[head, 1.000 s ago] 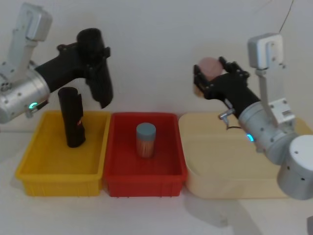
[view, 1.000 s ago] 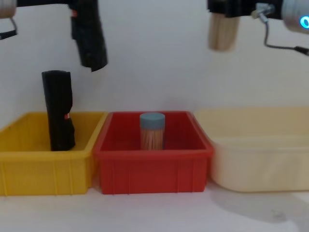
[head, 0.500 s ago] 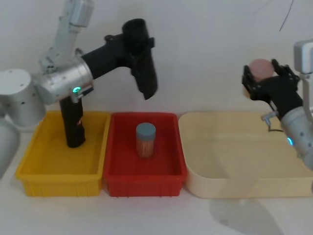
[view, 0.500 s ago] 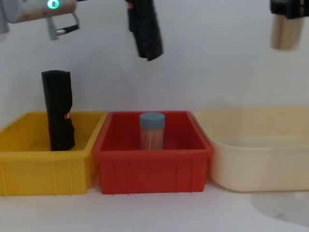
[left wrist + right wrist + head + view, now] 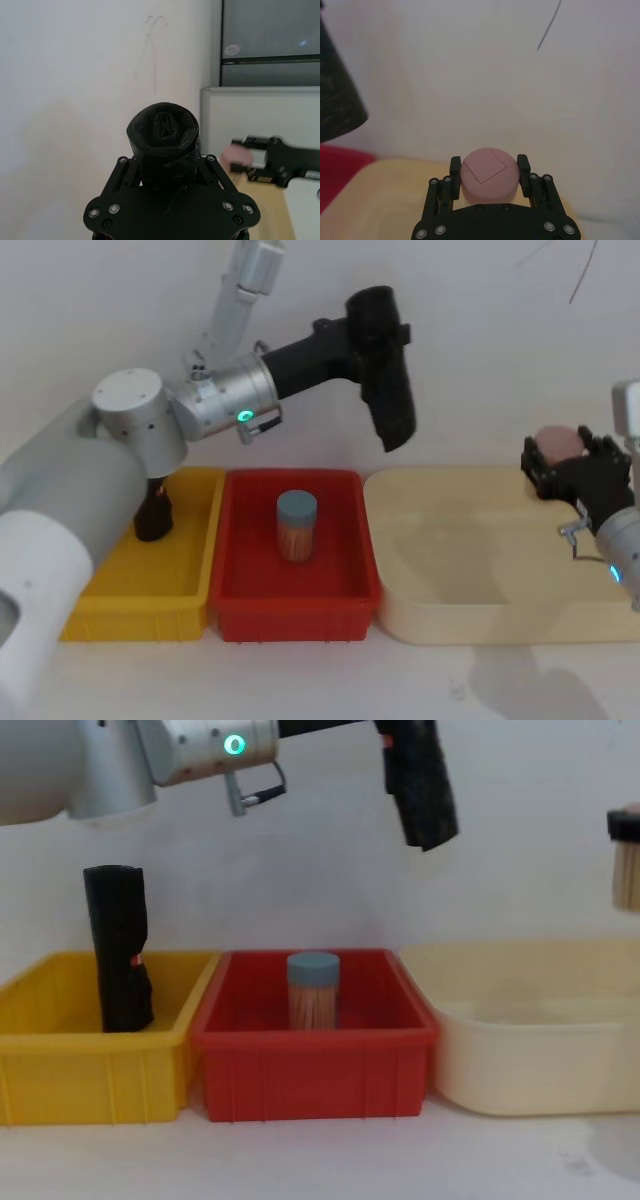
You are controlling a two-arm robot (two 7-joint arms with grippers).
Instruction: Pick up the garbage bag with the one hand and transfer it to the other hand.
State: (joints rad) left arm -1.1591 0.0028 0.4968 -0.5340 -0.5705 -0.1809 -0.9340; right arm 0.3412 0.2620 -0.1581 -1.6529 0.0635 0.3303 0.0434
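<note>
Black bag (image 5: 385, 370) aloft, twin (image 5: 117, 950) in yellow bin (image 5: 60, 1080)

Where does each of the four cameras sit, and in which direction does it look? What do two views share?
Head view: on the head, facing forward and down at the red plastic bin; left gripper holding the black crinkly plastic garbage bag roll, right gripper.
Chest view: lower, facing across that bin sideways; left arm on top.
Left wrist view: behind its jaws, facing the roll's end.
Right wrist view: behind its jaws, facing the pink-lidded jar.
Shared: head and left wrist views both show the right gripper.
</note>
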